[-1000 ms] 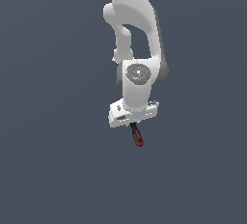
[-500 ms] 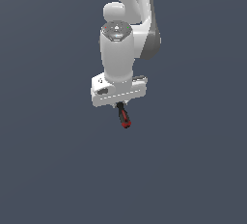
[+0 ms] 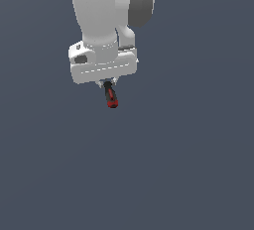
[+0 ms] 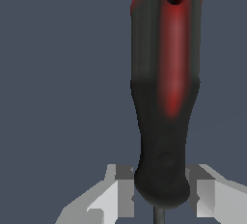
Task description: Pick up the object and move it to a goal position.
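One white Panda arm (image 3: 101,11) filled the upper part of the exterior view, its wrist and broad hand body pointing down over a plain dark grey backdrop. Compared with half a second before, the arm loomed larger and sat higher in that view, with the hand turned so its wide face looked more squarely toward the camera; a second before, the hand had been tilted and farther off. The screwdriver had stayed in the same grasp through all three moments.

One pincer (image 3: 107,82) hung beneath the hand body. Its two fingers (image 4: 112,194) were drawn in close, one on each side of the handle's black end near the shaft, gripping the tool with only the width of that end between them. In the wrist view both pale finger pads pressed against the handle from opposite sides.

One screwdriver (image 3: 110,96) was held there, clear of any surface, hanging from between the fingertips and leaning slightly toward the exterior view's right. Its red-and-black handle (image 4: 164,97) pointed away from the pincer, with a small dark hole at the red free end. Only a short stub of the thin dark shaft (image 4: 157,216) showed, just behind the handle's black end between the fingers.
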Action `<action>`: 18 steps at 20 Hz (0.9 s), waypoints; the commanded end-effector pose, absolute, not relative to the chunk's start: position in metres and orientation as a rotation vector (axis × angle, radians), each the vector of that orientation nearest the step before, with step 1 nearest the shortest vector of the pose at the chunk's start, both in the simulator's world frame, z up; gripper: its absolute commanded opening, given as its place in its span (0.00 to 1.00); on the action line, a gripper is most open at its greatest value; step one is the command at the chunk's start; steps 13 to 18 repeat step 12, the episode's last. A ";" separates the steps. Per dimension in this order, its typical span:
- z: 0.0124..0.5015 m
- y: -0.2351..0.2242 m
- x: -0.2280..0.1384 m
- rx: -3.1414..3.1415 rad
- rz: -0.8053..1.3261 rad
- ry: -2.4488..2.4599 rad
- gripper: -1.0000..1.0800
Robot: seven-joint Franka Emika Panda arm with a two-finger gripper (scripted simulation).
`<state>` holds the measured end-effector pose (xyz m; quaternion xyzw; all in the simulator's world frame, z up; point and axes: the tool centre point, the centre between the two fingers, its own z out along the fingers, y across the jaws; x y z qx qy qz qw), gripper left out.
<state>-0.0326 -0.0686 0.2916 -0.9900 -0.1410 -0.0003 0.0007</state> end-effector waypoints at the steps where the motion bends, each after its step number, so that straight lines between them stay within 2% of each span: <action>1: 0.311 -0.079 -0.039 -3.108 -0.001 -0.444 0.00; 8: 0.341 -0.097 -0.047 -3.109 -0.001 -0.444 0.00; 18: 0.346 -0.100 -0.048 -3.110 0.000 -0.444 0.00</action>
